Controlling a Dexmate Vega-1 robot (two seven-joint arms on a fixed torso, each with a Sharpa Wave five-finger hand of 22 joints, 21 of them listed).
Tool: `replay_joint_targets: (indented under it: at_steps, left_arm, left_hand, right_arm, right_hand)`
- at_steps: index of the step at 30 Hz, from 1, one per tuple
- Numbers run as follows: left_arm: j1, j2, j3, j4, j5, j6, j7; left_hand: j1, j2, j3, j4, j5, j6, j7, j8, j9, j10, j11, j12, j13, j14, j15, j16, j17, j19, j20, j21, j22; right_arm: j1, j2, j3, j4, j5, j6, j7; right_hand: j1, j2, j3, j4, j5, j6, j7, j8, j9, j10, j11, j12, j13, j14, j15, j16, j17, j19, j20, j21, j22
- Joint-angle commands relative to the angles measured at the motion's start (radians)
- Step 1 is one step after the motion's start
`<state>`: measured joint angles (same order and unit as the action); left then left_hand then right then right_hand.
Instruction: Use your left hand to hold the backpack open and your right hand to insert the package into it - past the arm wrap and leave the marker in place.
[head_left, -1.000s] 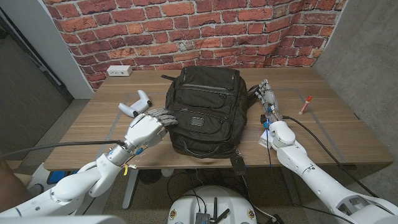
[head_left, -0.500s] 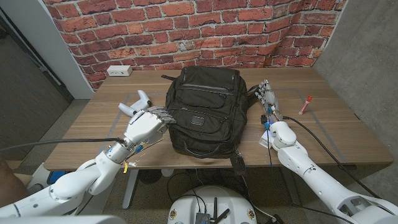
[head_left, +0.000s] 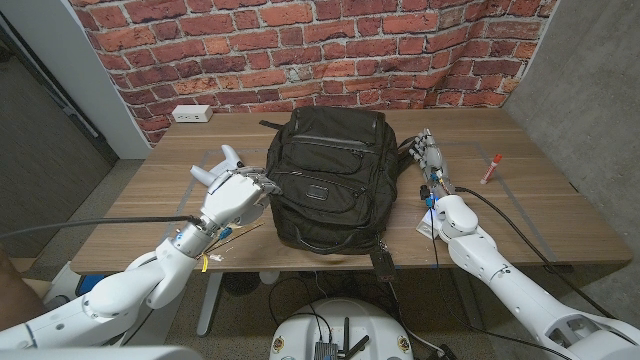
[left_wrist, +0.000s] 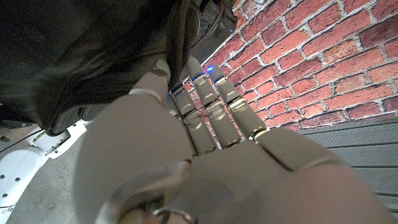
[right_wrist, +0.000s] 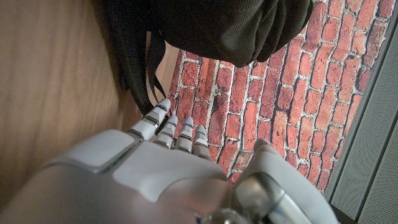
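The black backpack (head_left: 325, 180) lies zipped in the middle of the table, its dark fabric also showing in the left wrist view (left_wrist: 81, 56) and in the right wrist view (right_wrist: 230, 25). My left hand (head_left: 236, 197) is at its left side, fingers (left_wrist: 211, 112) straight and together, their tips reaching the bag's edge and pinching its fabric. My right hand (head_left: 430, 156) stands beside the bag's right side near a strap, fingers extended and empty. A red marker (head_left: 491, 167) lies at the right. A white curved object (head_left: 222, 163), perhaps the arm wrap, sits just beyond my left hand.
A white outlet box (head_left: 191, 114) sits at the table's (head_left: 540, 215) far left edge by the brick wall. A small white and blue item (head_left: 426, 224) lies beside my right wrist. Cables trail along both arms.
My left hand has lifted and drawn back a little toward the far left along the backpack's side, now partly covering the white object. The right hand and backpack have stayed put.
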<state>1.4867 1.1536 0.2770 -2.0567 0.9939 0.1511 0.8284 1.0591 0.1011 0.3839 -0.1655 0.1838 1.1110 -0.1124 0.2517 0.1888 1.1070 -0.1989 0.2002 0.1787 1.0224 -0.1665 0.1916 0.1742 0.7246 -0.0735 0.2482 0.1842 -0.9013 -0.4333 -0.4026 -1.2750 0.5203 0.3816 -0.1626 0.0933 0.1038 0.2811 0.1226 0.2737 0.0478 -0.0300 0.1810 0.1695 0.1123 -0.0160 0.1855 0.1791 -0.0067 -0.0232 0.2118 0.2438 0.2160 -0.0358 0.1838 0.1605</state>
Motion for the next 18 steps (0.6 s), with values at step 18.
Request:
replay_joint_targets:
  at_steps: [18]
  left_arm:
    - [-0.044,-0.037,-0.029,-0.017,-0.088,-0.023,-0.067]
  left_hand:
    - [-0.007,-0.009,0.013,-0.007,-0.001,0.025,0.003,0.010,0.004,0.042,-0.004,0.004,0.004,0.052,-0.074,0.009,0.004,0.028,-0.134,0.009,0.003]
  right_arm:
    - [-0.009,-0.011,0.007,-0.070,0.004,-0.014,-0.005]
  right_hand:
    - [-0.011,0.028,0.010,-0.001,-0.003,0.001,0.002,0.004,0.004,0.009,-0.003,0.004,0.003,0.000,-0.008,0.005,0.004,0.007,-0.027,0.003,0.006]
